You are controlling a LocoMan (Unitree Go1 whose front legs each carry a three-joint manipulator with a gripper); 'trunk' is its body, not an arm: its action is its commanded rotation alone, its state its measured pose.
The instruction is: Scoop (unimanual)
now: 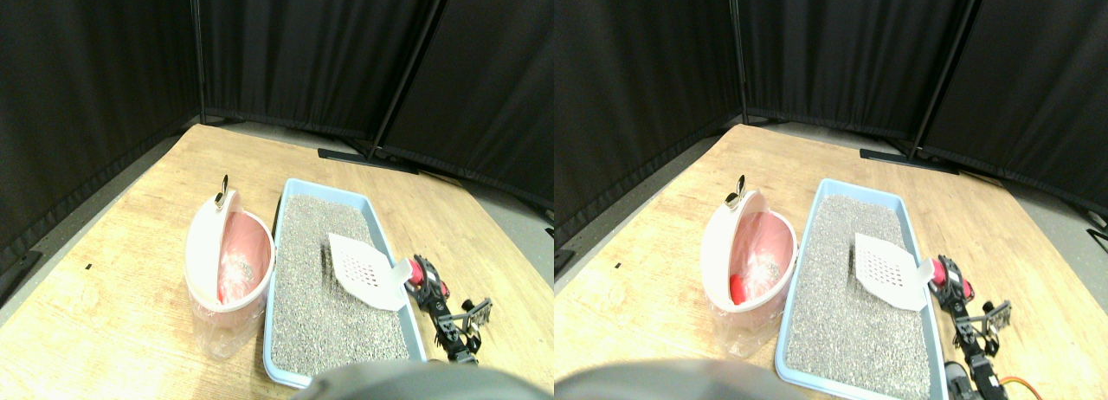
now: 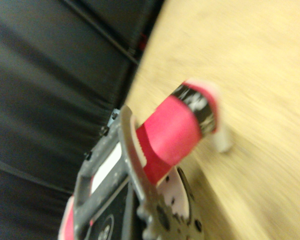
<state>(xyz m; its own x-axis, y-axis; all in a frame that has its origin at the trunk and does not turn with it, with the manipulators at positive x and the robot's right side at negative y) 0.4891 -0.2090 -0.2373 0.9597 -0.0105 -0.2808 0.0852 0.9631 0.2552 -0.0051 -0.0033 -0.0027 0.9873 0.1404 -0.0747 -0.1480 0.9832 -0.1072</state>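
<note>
A white slotted scoop hangs tilted over the right side of the blue litter tray, which is filled with grey litter. The scoop's red wrapped handle points to the right, past the tray's rim. My right gripper is shut on that handle, just outside the tray. The wrist view is blurred. It shows the red handle pressed against the dark jaw frame. I cannot see any litter on the scoop blade.
A pink bin with a raised white lid and a clear liner stands against the tray's left side. All of this rests on a wooden board. Black curtains close off the back and left.
</note>
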